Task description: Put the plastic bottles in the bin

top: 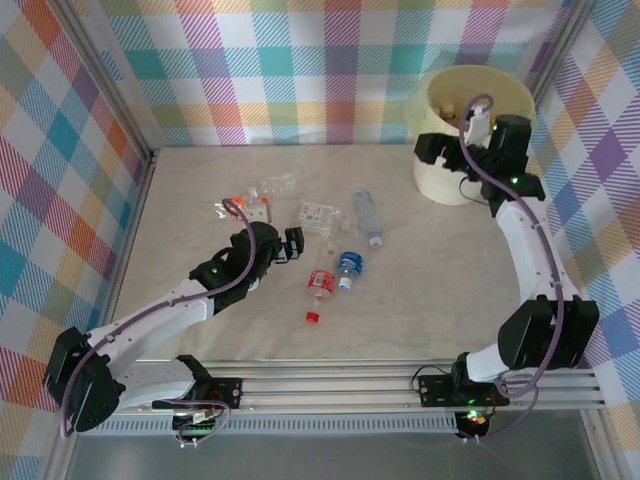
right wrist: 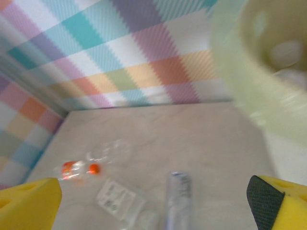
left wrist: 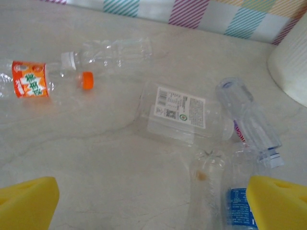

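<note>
Several plastic bottles (top: 348,265) lie scattered mid-table, with a loose red cap (top: 312,317) nearest. The left gripper (top: 291,244) hovers beside them, jaws wide, probably lining up a pick. Far right, the right gripper (top: 432,152), spread and empty, sits against the bin (top: 500,85).

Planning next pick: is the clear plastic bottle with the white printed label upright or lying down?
Lying down: the white-labelled clear bottle rests flat, label up.

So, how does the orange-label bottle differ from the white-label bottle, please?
The orange-label bottle has an orange band; the white-label bottle a white printed panel. The white-label bottle lies nearer the bin than the orange-label bottle. Both are clear plastic.
</note>
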`<move>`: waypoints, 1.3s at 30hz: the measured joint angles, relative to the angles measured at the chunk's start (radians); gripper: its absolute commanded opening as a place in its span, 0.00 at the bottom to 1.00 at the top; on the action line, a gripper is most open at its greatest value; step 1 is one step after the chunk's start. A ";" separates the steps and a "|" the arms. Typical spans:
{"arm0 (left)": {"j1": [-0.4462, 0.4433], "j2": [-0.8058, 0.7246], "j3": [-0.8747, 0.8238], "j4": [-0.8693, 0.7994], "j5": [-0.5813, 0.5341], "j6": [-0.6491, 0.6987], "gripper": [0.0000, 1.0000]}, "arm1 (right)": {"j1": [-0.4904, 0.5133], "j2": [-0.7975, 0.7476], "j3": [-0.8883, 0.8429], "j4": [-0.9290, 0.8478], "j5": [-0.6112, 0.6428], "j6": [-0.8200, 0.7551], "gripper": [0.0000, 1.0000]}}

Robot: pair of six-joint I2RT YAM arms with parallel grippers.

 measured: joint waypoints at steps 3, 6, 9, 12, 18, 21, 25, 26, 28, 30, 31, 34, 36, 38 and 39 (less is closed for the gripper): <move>0.003 0.032 0.016 -0.016 -0.006 -0.035 1.00 | 0.085 -0.022 -0.080 0.021 -0.032 0.011 1.00; 0.004 0.063 0.027 -0.026 -0.013 -0.068 1.00 | 0.185 -0.016 -0.120 0.013 -0.018 -0.022 1.00; 0.006 0.078 0.030 -0.029 -0.013 -0.089 1.00 | 0.261 0.021 -0.125 0.005 0.004 -0.049 1.00; 0.010 0.079 0.030 -0.024 0.008 -0.098 1.00 | 0.294 0.100 -0.107 -0.020 0.054 -0.068 1.00; 0.013 0.079 0.030 0.050 0.161 -0.050 1.00 | 0.336 0.325 0.024 -0.120 0.217 -0.098 1.00; 0.013 0.078 0.030 0.076 0.246 -0.014 1.00 | 0.340 0.412 0.088 -0.156 0.295 -0.101 0.95; 0.013 0.060 0.016 0.114 0.338 0.033 1.00 | 0.343 0.497 0.156 -0.197 0.366 -0.111 0.92; 0.013 0.051 0.009 0.121 0.360 0.047 1.00 | 0.343 0.523 0.180 -0.211 0.378 -0.116 0.92; 0.013 0.032 -0.006 0.140 0.406 0.071 1.00 | 0.345 0.569 0.227 -0.234 0.399 -0.124 0.91; 0.013 0.021 -0.013 0.154 0.439 0.089 1.00 | 0.345 0.615 0.272 -0.254 0.419 -0.137 0.91; 0.013 0.018 -0.017 0.164 0.452 0.097 1.00 | 0.345 0.640 0.294 -0.266 0.430 -0.143 0.91; 0.013 0.015 -0.019 0.169 0.463 0.109 1.00 | 0.345 0.705 0.355 -0.301 0.452 -0.161 0.90; 0.013 0.015 -0.023 0.173 0.463 0.110 1.00 | 0.345 0.750 0.402 -0.330 0.461 -0.169 0.89; 0.013 0.015 -0.027 0.176 0.463 0.110 1.00 | 0.346 0.796 0.452 -0.355 0.468 -0.172 0.86; 0.013 0.014 -0.030 0.179 0.463 0.110 1.00 | 0.346 0.811 0.468 -0.363 0.472 -0.172 0.85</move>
